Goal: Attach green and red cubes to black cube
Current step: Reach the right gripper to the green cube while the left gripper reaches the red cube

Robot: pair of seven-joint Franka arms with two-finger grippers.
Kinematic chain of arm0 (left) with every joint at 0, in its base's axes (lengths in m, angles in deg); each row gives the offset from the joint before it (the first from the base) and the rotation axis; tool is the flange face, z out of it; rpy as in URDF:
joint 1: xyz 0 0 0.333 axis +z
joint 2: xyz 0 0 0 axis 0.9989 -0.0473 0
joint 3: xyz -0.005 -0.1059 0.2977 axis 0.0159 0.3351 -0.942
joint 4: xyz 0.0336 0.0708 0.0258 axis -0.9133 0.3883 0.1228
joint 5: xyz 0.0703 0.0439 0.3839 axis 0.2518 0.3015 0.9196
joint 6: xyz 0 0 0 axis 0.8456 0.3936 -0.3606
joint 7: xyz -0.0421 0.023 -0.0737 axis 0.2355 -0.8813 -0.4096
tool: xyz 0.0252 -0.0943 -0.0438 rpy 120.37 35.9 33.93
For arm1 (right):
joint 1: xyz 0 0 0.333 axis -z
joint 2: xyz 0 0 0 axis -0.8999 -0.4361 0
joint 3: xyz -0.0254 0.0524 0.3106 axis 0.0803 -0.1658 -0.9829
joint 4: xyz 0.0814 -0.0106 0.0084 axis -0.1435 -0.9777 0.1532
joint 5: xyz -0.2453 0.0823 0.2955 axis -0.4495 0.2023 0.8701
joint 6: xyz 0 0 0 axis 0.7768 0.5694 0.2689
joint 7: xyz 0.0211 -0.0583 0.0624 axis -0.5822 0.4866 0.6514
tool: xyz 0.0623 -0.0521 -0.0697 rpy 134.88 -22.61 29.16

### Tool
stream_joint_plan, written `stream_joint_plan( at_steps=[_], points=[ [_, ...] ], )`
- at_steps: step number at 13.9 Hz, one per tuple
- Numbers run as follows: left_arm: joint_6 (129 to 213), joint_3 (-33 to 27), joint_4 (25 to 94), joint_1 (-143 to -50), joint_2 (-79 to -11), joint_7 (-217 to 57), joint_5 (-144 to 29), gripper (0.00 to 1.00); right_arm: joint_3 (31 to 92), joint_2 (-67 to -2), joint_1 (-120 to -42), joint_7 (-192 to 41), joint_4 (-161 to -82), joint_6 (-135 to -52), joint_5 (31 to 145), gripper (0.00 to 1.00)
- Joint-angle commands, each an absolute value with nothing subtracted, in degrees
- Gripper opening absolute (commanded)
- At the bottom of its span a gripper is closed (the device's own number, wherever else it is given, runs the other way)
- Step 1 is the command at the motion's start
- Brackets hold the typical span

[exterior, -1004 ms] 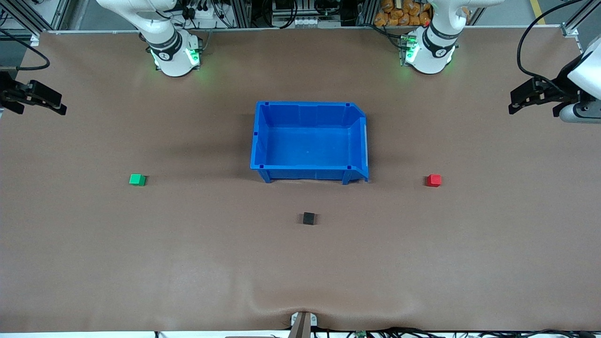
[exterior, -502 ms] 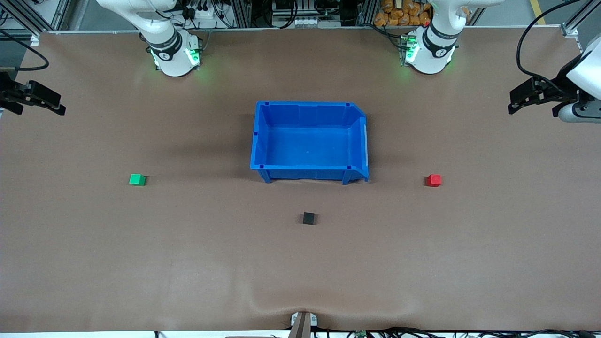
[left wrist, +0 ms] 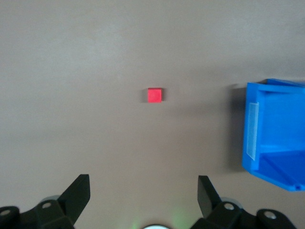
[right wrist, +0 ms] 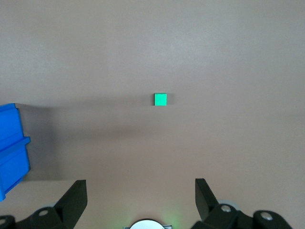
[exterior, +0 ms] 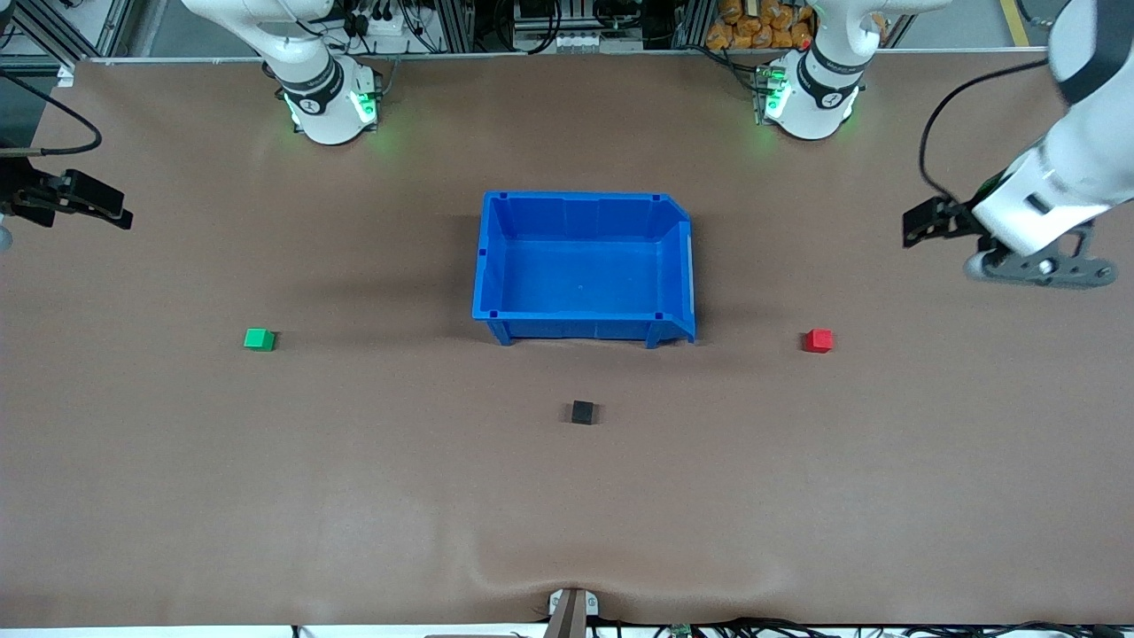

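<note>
- The fingers (left wrist: 78, 191) of the left gripper (left wrist: 143, 193) are seen spread wide in the left wrist view, with nothing held between them.
- The left gripper (exterior: 926, 226) is held in the air over the left arm's end of the desk (exterior: 354, 496).
- The red cube (left wrist: 154, 95) is seen on the bare desk ahead of those fingers, well apart from them; in the front view the red cube (exterior: 818, 340) lies toward the left arm's end, beside the blue bin (exterior: 496, 266) but clear of it.
- The fingers (right wrist: 76, 195) of the right gripper (right wrist: 140, 193) are likewise spread wide and nothing is gripped.
- The right gripper (exterior: 84, 202) is held over the right arm's end of the desk, at the edge of the front view.
- The green cube (right wrist: 160, 99) is seen ahead of it, untouched; in the front view the green cube (exterior: 259, 339) lies toward the right arm's end, well apart from the bin.
- The black cube (exterior: 582, 412) sits alone, nearer to the front camera than the bin and between the two coloured cubes, touching neither.
- A pale strip like a label (left wrist: 253, 130) is seen on the bin's sloped end; no writing can be read on it.
</note>
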State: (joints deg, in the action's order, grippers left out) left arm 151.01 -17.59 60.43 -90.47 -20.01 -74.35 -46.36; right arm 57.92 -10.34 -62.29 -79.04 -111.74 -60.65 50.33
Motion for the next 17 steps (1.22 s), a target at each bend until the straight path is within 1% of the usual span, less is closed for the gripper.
stream_joint_plan(
  at_steps=[1,4,7,9,11,14,17],
  points=[
    [159.2,-15.8,68.6,-90.3,-18.5,-78.5,-45.4,1.00,57.6,-11.6,-61.8,-79.4,-111.1,-60.7,51.1,1.00],
    [168.1,-15.6,75.0,-90.3,-19.2,-81.4,-45.4,1.00,57.6,-14.4,-61.7,-79.0,-111.1,-61.9,51.1,1.00],
    [176.4,-15.7,80.1,-89.9,-22.6,-82.7,-45.5,1.00,57.7,-17.8,-61.1,-79.0,-111.2,-63.5,51.2,1.00],
    [183.4,-15.7,83.0,-89.7,-25.0,-83.0,-45.5,1.00,57.7,-19.7,-61.0,-79.0,-111.4,-64.2,51.1,1.00],
    [188.0,-15.7,83.7,-89.7,-28.7,-83.0,-45.4,1.00,57.7,-22.1,-60.3,-79.0,-111.5,-65.2,51.2,1.00],
    [195.3,-15.9,83.5,-89.1,-34.8,-82.7,-45.3,1.00,57.7,-25.5,-60.3,-79.0,-112.0,-68.9,51.2,1.00],
    [197.1,-16.2,82.4,-88.1,-38.5,-82.2,-42.4,1.00,57.7,-27.7,-59.5,-78.9,-115.2,-74.4,51.2,1.00]
  ],
)
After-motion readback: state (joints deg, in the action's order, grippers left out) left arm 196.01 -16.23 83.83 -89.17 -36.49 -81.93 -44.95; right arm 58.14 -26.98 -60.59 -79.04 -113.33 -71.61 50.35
